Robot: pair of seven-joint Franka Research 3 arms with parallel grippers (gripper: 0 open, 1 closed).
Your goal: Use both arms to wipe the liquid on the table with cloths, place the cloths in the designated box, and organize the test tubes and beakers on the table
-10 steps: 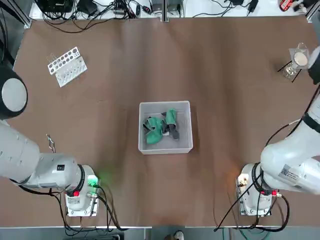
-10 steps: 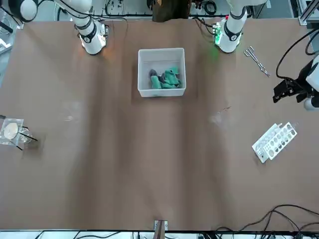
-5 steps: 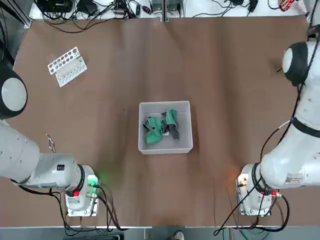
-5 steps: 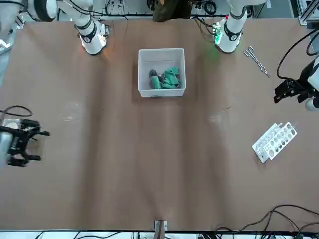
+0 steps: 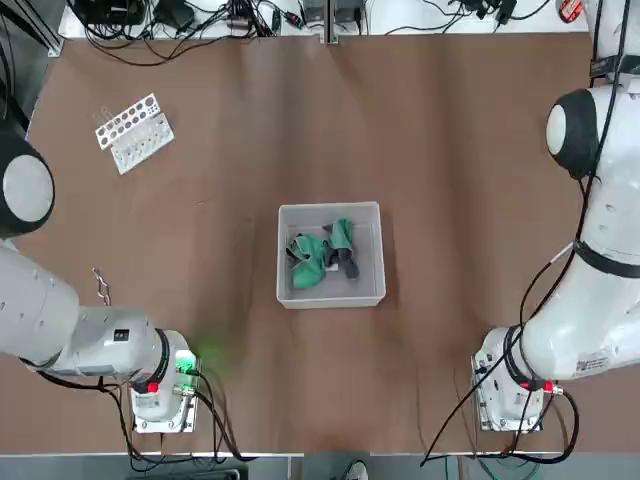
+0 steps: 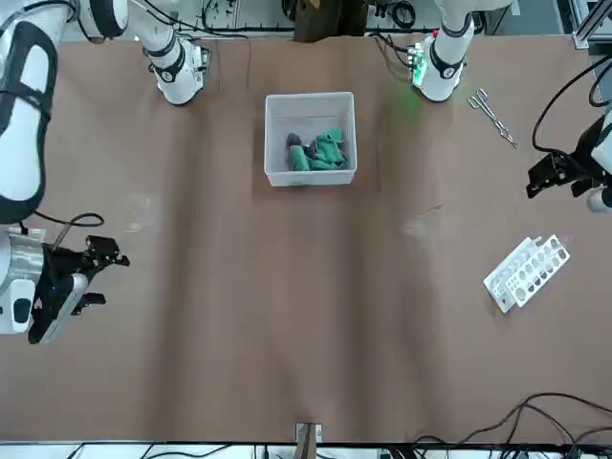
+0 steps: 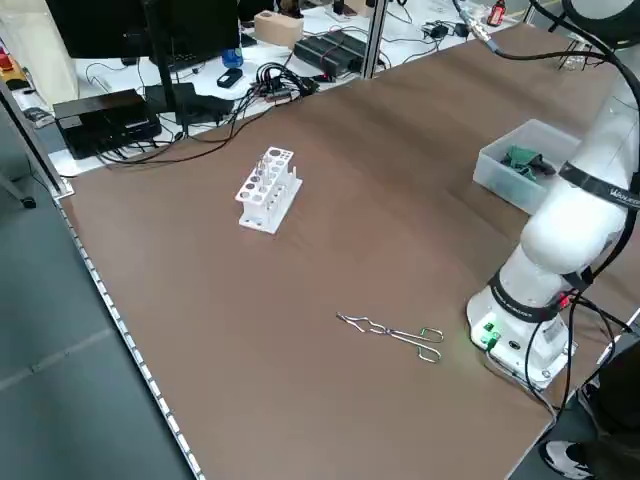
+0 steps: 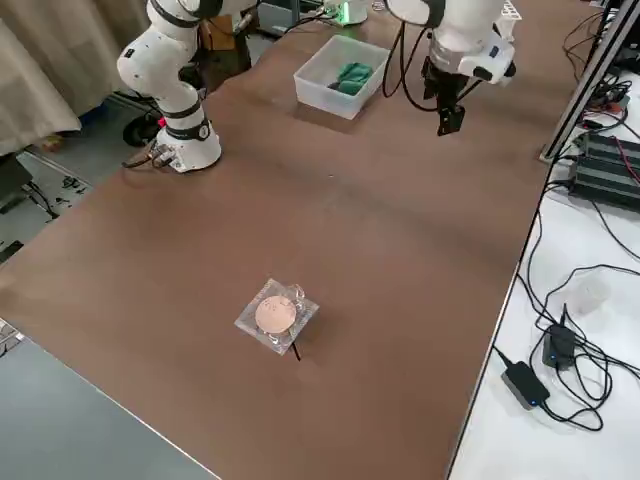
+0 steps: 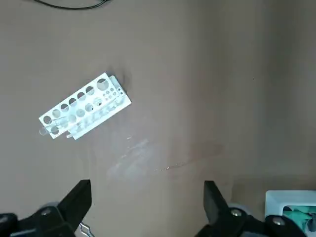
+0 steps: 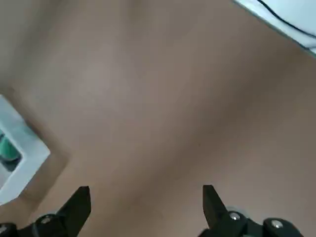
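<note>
The box (image 5: 283,293) stands mid-table with the green cloths (image 5: 318,252) inside; it also shows in the front view (image 6: 275,176). My right gripper (image 6: 107,275) hovers open and empty above the table near its right side, with bare tabletop under its fingers (image 10: 79,200). At the table's right edge, beside a wire stand with a pale disc (image 8: 275,317), stands a clear beaker (image 8: 296,294). My left gripper (image 9: 146,190) hangs open and empty high over the left side (image 6: 559,174), looking down on the white test tube rack (image 9: 84,106). I cannot make out separate tubes.
Metal forceps (image 5: 101,285) lie near the left arm's base. Faint pale smears mark the table (image 9: 136,157) beside the rack. Cables and electronics line the far edge. The right arm's elbow (image 5: 570,135) hangs over the far right of the table.
The right arm has swung in from the table's right edge, carrying its open gripper past the stand and beaker toward the middle. The left arm has barely moved.
</note>
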